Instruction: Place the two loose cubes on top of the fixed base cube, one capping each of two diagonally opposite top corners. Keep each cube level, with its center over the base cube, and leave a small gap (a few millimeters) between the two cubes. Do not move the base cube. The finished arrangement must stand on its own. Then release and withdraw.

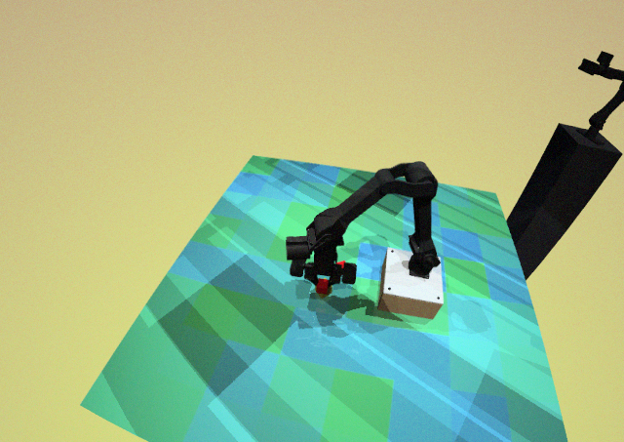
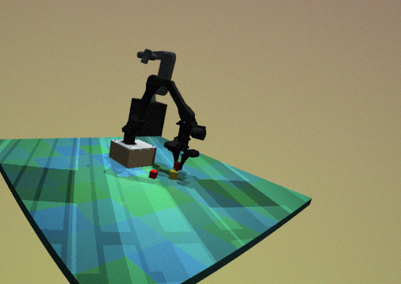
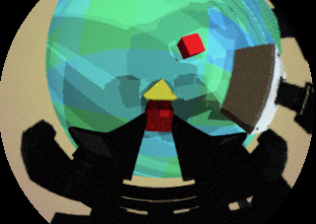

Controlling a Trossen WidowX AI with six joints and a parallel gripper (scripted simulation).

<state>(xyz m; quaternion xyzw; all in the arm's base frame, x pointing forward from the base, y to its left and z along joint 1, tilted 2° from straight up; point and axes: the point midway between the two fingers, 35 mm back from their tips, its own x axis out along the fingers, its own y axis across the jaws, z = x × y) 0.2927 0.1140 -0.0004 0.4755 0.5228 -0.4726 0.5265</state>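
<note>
The yellow base cube (image 2: 173, 174) (image 3: 160, 91) stands on the patterned table; the top view shows only a sliver of it. My gripper (image 1: 322, 282) (image 2: 178, 164) (image 3: 158, 116) is shut on a red cube (image 1: 322, 287) (image 2: 177, 165) (image 3: 159, 122), pointing down. The held cube is at the yellow cube's top, shifted to one side in the exterior view. It hides part of the yellow cube in the wrist view. Whether the two touch, I cannot tell. The other red cube (image 1: 341, 264) (image 2: 153, 173) (image 3: 192, 45) lies on the table beside them, apart from the yellow cube.
My arm's base stands on a brown box with a white top (image 1: 403, 288) (image 2: 141, 158) (image 3: 249, 81), close to the loose red cube. A dark pedestal (image 1: 554, 190) (image 2: 148, 119) with another black arm stands beyond the table.
</note>
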